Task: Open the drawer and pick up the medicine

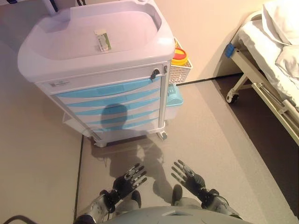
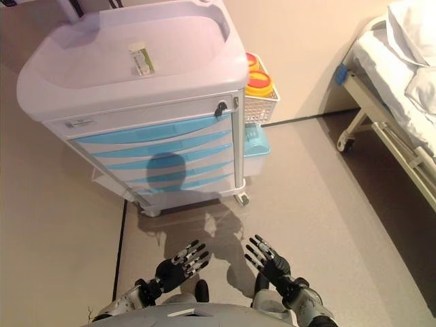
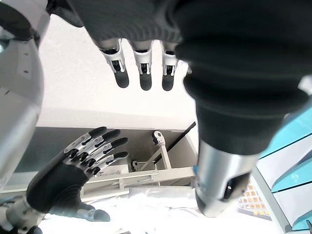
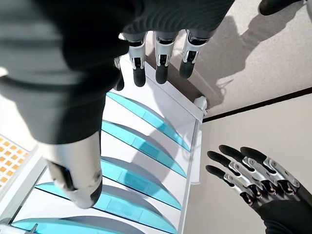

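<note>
Box (image 1: 103,40) on cart (image 1: 70,56) (bed (image 1: 271,60) to its right).

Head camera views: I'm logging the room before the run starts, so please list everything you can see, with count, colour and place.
Medical cart: one, white, ahead of the robot, on castors.
Drawers: a stack with light blue fronts on the cart's face, all closed.
Medicine box: one, white and green, lying on the cart's recessed top.
Wire basket: one, white, on the cart's right side.
Containers: two, yellow with red lids, in the basket.
Bin: one, light blue lid, below the basket.
Hospital bed: one, white frame and bedding, at right.
Left hand: open, low above the floor.
Right hand: open, beside it.
</note>
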